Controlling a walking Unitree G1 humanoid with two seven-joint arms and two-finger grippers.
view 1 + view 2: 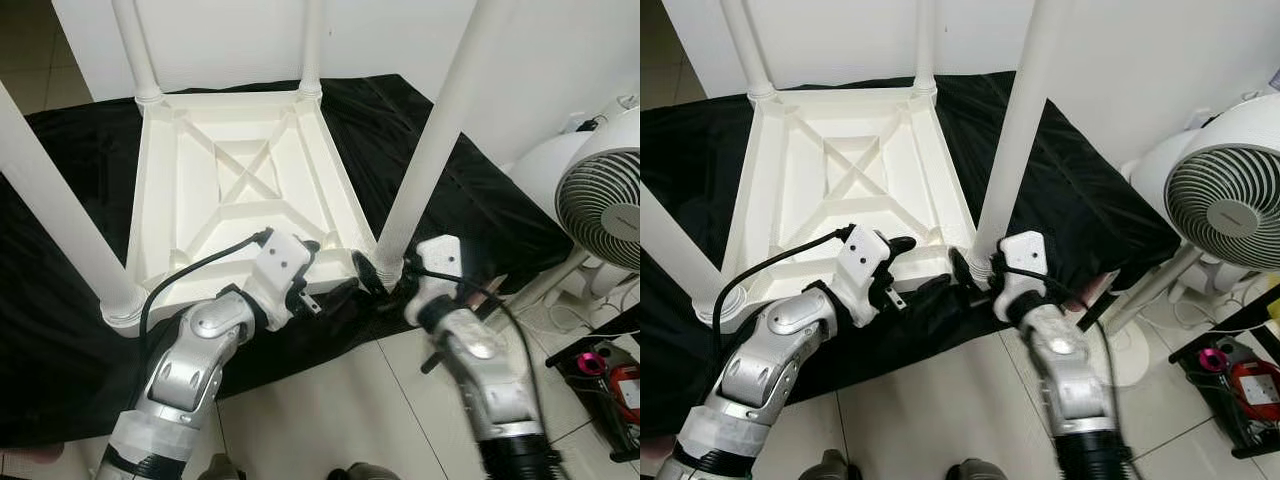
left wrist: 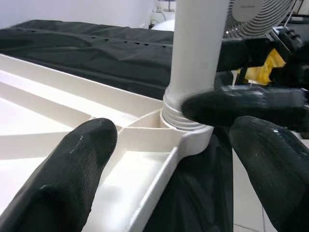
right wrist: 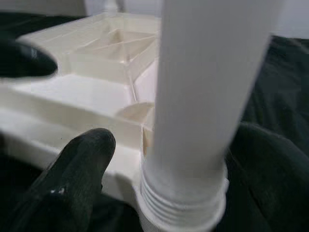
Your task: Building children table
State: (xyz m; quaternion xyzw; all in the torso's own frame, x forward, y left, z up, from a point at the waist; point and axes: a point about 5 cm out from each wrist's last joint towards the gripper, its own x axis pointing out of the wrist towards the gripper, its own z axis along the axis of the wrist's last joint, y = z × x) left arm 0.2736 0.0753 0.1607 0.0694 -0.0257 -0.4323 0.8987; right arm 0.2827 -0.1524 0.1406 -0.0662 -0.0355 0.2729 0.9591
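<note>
At lower centre, the right gripper (image 1: pixel 378 272) is open around the table leg (image 1: pixel 432 150); the left gripper (image 1: pixel 322 262) holds its fingers apart over the table top (image 1: pixel 230 180) edge.

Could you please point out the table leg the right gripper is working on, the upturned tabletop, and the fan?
table leg (image 1: pixel 432 150), left eye view, middle of the white shaft.
upturned tabletop (image 1: pixel 245 180), left eye view, crossing of the ribs on its underside.
fan (image 1: pixel 1228 213), right eye view, hub of the grille.

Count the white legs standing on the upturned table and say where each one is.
4. One stands at each corner of the upturned table: far left leg, far right leg, near left leg, and near right leg, at the right gripper.
</note>
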